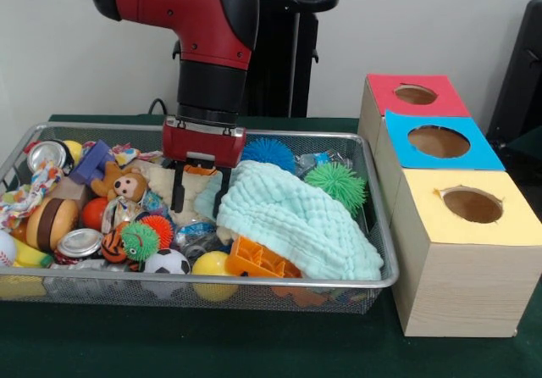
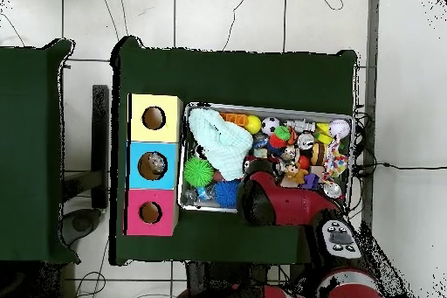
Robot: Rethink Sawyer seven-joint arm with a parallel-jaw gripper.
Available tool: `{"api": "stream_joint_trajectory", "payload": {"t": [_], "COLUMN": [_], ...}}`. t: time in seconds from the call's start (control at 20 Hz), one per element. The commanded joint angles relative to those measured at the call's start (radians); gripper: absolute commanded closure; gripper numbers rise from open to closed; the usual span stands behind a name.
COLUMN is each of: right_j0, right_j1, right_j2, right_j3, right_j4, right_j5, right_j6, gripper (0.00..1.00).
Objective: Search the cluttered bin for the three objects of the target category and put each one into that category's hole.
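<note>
The wire mesh bin (image 1: 102, 126) is full of toys; in the overhead view (image 2: 288, 110) it lies right of the boxes. My gripper (image 1: 200, 195) is low in the bin's middle, open and empty, its fingers (image 1: 178, 193) astride a cream plush. A wrinkly clear plastic lump with bluish tints (image 1: 193, 230) lies just in front of the gripper. Another (image 1: 315, 159) lies at the back by the blue spiky ball. The blue-topped hole (image 1: 438, 141) is in the middle box; in the overhead view (image 2: 154, 165) something greyish shows inside it. The arm (image 2: 262, 198) hides the gripper from above.
A pale green cloth (image 1: 296, 221) covers the bin's right half. A blue spiky ball (image 1: 268, 152), a green one (image 1: 337, 183), silver cans (image 1: 79, 242), a soccer ball (image 1: 167, 262) and plush toys crowd the bin. Red-topped (image 1: 415, 95) and yellow-topped (image 1: 472, 205) holes flank the blue one.
</note>
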Motion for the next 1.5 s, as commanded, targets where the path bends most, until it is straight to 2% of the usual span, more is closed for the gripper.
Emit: {"api": "stream_joint_trajectory", "payload": {"t": [0.05,0.8,1.5], "right_j0": [-0.007,-0.032,-0.029], "right_j1": [0.03,0.059,0.046], "right_j2": [0.066,0.061,0.053], "right_j3": [-0.019,-0.01,-0.007], "right_j4": [0.046,0.136,0.15], "right_j5": [-0.011,-0.107,-0.113], "right_j6": [0.171,0.236,0.202], "gripper": [0.0,0.0,0.0]}}
